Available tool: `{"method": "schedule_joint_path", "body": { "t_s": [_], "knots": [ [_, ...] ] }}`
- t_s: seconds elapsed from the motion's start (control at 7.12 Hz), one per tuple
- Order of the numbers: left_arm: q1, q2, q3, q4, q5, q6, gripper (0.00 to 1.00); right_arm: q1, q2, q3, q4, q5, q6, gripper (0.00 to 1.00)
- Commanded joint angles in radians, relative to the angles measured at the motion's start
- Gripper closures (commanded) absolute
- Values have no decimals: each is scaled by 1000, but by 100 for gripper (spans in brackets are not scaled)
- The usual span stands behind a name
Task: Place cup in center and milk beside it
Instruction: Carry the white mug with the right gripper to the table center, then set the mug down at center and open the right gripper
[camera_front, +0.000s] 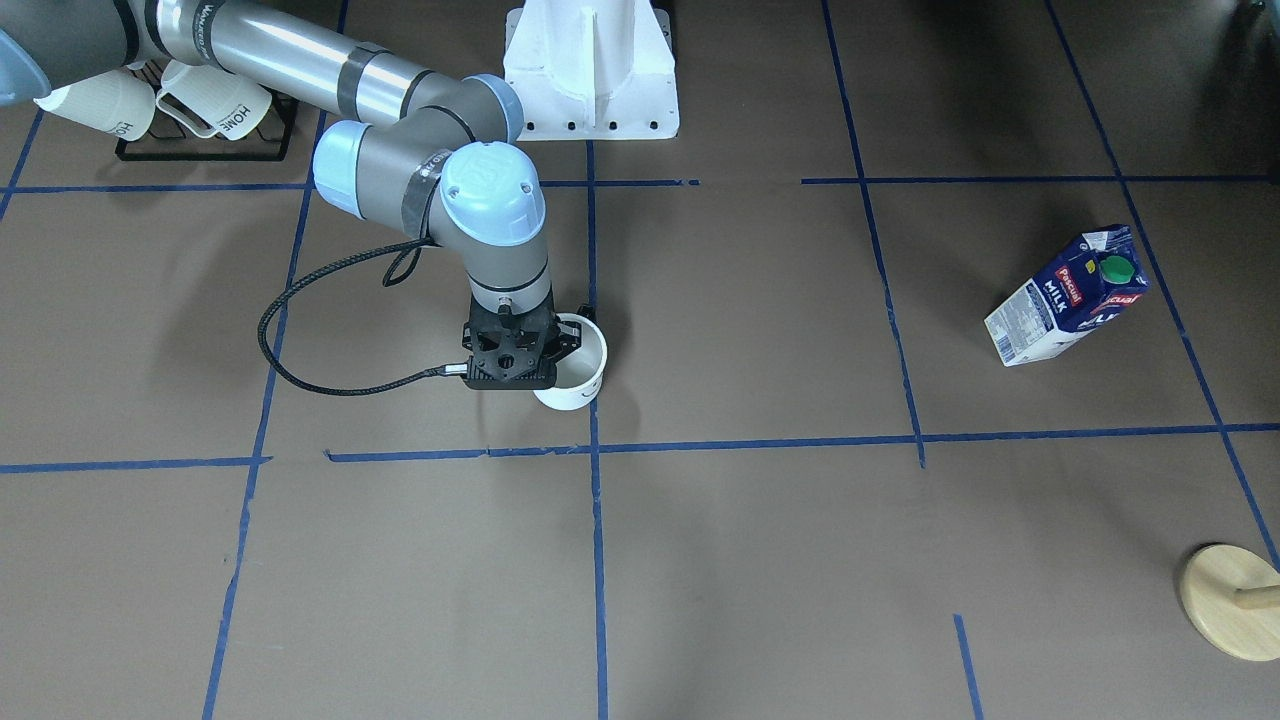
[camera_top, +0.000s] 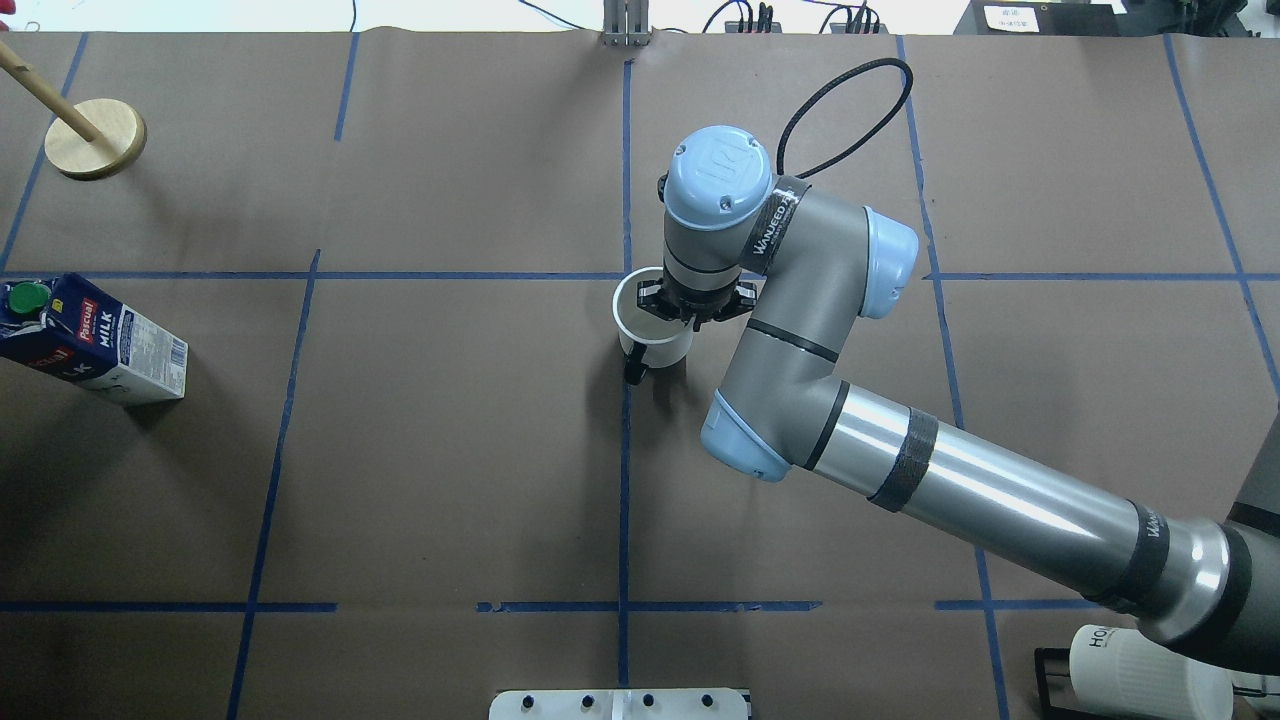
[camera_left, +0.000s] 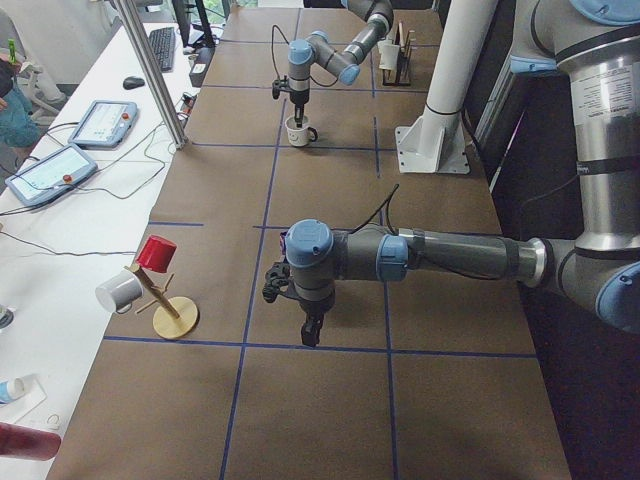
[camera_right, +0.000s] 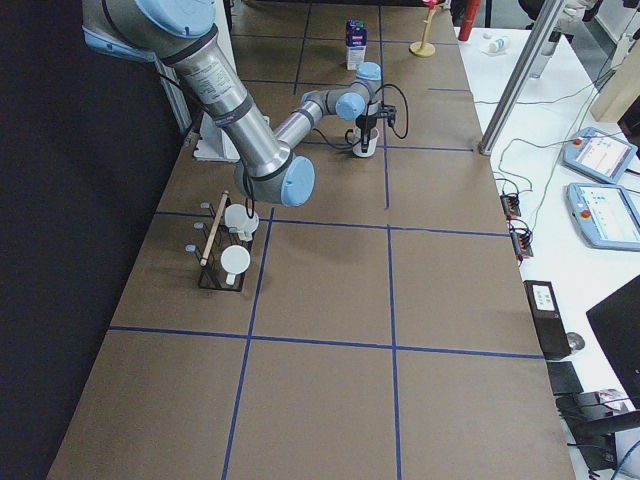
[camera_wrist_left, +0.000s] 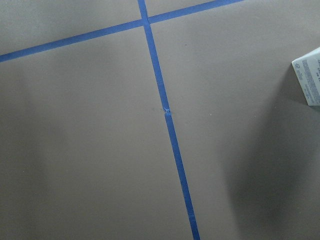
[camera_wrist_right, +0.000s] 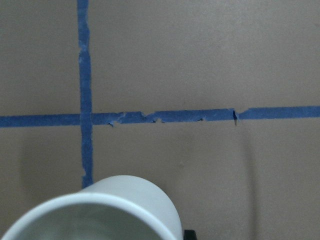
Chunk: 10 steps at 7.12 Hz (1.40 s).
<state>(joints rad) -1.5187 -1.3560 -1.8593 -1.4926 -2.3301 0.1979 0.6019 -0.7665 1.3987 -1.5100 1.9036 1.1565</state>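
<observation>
The cup (camera_front: 578, 372) is a small white mug with a black handle. It sits right beside the center (camera_top: 625, 277), where the long blue tape lines cross. My right gripper (camera_front: 540, 355) comes straight down on the cup's rim and is shut on its wall. It also shows in the overhead view (camera_top: 690, 310). The right wrist view shows the cup's rim (camera_wrist_right: 100, 210) just below the tape crossing. The milk (camera_front: 1072, 297) is a blue and white carton with a green cap. It stands far off on my left side (camera_top: 88, 342). My left gripper (camera_left: 311, 332) shows only in the exterior left view, and I cannot tell whether it is open or shut.
A wooden mug tree (camera_top: 93, 140) stands at the far left corner, beyond the milk. A black rack (camera_front: 205, 150) with white "HOME" mugs (camera_front: 230, 110) stands near the robot's base on my right. The white base mount (camera_front: 590, 75) is at the near edge.
</observation>
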Motion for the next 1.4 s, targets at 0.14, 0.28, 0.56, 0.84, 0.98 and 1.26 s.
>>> {"method": "schedule_joint_path", "body": {
  "t_s": [0.14,0.28,0.56,0.84,0.98,1.26],
  "knots": [
    [0,0,0,0,0,0,0,-1,-2,-1,2,-14,0,76],
    [0,0,0,0,0,0,0,-1,-1,-1,13,-14,2,1],
    [0,-5,0,0,5,0,0,57,0,14,41,50,-17,0],
    [2,-26,0,-6,11,-6,0,195,-31,83,12,208,-46,0],
    [2,-82,5,-26,8,-8,0,252,-69,129,-45,260,-177,0],
    [3,-206,73,-61,3,-12,0,397,-202,235,-117,357,-439,0]
  ]
}}
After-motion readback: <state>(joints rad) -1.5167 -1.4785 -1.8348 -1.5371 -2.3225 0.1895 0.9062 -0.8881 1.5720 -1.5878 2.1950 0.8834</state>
